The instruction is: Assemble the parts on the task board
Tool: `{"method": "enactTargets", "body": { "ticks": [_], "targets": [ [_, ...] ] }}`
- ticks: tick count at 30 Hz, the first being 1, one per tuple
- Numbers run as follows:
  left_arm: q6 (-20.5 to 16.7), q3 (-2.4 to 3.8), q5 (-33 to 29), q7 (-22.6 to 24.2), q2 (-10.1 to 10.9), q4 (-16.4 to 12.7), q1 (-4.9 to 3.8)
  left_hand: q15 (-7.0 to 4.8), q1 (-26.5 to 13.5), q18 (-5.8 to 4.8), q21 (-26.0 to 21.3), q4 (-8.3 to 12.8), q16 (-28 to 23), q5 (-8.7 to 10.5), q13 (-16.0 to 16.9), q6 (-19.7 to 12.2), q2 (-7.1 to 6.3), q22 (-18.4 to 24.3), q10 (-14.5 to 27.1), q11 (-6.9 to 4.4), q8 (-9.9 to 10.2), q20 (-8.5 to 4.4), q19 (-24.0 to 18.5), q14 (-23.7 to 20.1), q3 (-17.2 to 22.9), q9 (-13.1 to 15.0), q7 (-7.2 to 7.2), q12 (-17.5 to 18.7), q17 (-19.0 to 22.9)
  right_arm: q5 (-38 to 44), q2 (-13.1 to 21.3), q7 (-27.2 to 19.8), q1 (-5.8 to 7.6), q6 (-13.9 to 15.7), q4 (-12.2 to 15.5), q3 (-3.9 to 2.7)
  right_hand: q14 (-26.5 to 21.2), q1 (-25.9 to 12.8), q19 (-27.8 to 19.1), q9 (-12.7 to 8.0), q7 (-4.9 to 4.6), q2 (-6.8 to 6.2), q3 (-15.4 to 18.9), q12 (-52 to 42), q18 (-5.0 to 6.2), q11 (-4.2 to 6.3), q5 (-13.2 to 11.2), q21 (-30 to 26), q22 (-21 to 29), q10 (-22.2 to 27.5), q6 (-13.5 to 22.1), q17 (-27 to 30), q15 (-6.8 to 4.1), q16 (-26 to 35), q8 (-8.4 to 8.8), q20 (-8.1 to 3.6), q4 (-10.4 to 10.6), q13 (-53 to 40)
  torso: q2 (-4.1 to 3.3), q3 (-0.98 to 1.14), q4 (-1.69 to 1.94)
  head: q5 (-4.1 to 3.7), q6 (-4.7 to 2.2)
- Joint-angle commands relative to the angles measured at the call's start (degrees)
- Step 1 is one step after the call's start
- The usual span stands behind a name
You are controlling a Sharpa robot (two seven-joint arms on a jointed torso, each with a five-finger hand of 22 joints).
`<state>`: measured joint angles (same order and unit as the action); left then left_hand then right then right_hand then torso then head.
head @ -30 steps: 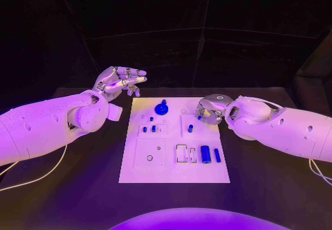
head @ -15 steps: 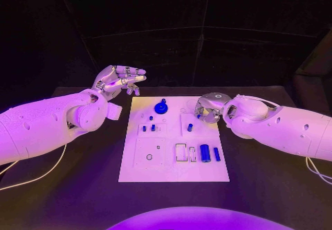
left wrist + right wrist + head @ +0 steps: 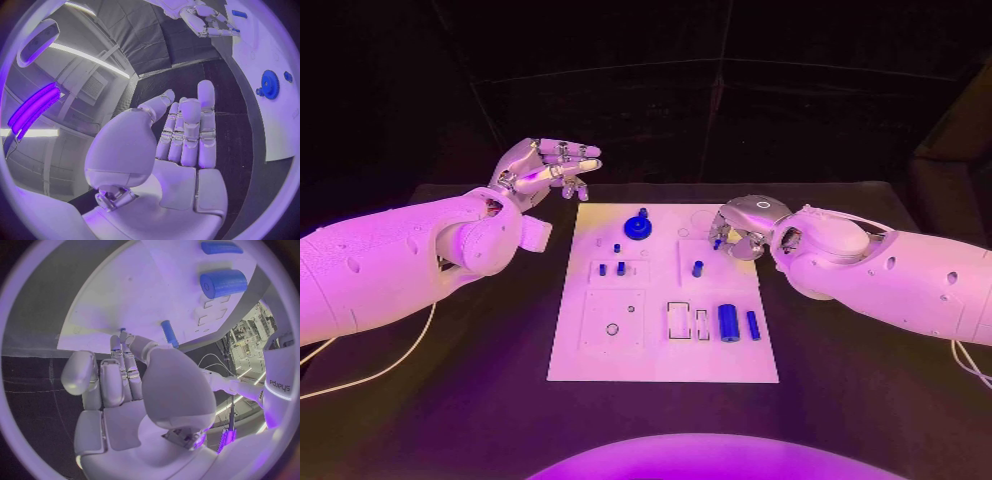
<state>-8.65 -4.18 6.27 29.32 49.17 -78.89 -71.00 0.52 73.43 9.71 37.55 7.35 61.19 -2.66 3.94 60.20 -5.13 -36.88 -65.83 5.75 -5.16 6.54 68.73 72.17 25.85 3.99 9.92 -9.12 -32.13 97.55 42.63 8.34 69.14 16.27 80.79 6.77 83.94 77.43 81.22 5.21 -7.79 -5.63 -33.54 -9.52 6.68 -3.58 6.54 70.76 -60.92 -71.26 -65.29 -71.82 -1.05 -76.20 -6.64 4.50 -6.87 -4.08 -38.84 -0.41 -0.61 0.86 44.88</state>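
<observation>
Lying flat on the black table (image 3: 473, 400), a white task board (image 3: 664, 355) with its long axis running away from the robot, between the two arms; lying flat near the board's far end, a blue gear (image 3: 638, 228) with a small knob above it, seen face-on from the left wrist (image 3: 269, 83); resting at the board's near right, a thick blue cylinder (image 3: 728, 321) and a thinner blue bar (image 3: 753, 323) side by side, both long axes pointing along the board, beside two empty rectangular slots; sitting mid-board, a short blue peg (image 3: 698, 268) standing upright, plus tiny blue pins (image 3: 610, 268) too small to read for tilt. Raised off the board's far left corner, left hand (image 3: 551, 166) holding nothing, fingers fairly straight and close together in the wrist view (image 3: 181, 145). Hovering over the board's far right edge, right hand (image 3: 744, 228) curled downward; fingertips (image 3: 120, 337) meeting at the white surface around something small and bluish, hidden between them; held or merely touched, cannot tell.
</observation>
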Motion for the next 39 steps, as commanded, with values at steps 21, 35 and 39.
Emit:
{"method": "enactTargets", "body": {
  "ticks": [21,35,39],
  "targets": [
    [-0.3,0.02,-0.4,0.5,-0.3,0.9,-0.05,0.20,0.4,0.79,-0.4,0.0,-0.5,-0.10,0.0,0.3,0.25,0.1,0.2,0.05,-0.1,-0.17,-0.4,-0.5,-0.4,-0.1,0.18,-0.2,0.3,-2.0,4.9,2.3,0.24,6.0,12.4,-0.18,3.2,-0.6,0.5,0.0,0.11,-0.06,0.0,0.7,-0.98,0.20,-0.3,0.7,-0.4,-0.6,-0.8,-0.4,-0.40,-0.6,-0.13,-0.01,0.2,0.0,-0.12,-0.02,0.19,0.09,-0.37],
    [-0.2,0.01,-0.4,0.4,-0.6,0.7,0.00,0.20,0.4,0.79,-0.4,0.0,-0.5,-0.10,0.0,0.3,0.25,0.1,0.2,0.05,-0.1,-0.17,-0.4,-0.5,-0.4,-0.1,0.18,-0.2,0.3,-0.2,-0.4,2.3,0.20,2.8,15.9,-0.12,3.2,-0.9,0.5,0.0,0.15,-0.03,0.1,0.9,-0.97,0.23,-0.3,0.8,-0.5,-0.7,-0.9,-0.5,-0.43,-0.8,-0.07,-0.06,0.4,0.0,-0.22,-0.07,0.18,2.18,0.38],
    [-0.2,0.01,-0.4,0.4,-0.6,0.7,0.00,0.20,0.4,0.79,-0.4,0.0,-0.5,-0.10,0.0,0.3,0.25,0.1,0.2,0.05,-0.1,-0.17,-0.4,-0.5,-0.4,-0.1,0.18,-0.2,0.3,0.1,-2.1,2.0,-0.01,1.6,15.4,-0.09,3.2,-1.0,0.4,0.0,0.16,-0.01,0.1,0.9,-0.97,0.24,-0.3,0.7,-0.4,-0.7,-0.9,-0.5,-0.43,-0.8,-0.07,-0.07,0.5,0.0,-0.18,-0.08,0.18,2.70,0.75]
  ]
}}
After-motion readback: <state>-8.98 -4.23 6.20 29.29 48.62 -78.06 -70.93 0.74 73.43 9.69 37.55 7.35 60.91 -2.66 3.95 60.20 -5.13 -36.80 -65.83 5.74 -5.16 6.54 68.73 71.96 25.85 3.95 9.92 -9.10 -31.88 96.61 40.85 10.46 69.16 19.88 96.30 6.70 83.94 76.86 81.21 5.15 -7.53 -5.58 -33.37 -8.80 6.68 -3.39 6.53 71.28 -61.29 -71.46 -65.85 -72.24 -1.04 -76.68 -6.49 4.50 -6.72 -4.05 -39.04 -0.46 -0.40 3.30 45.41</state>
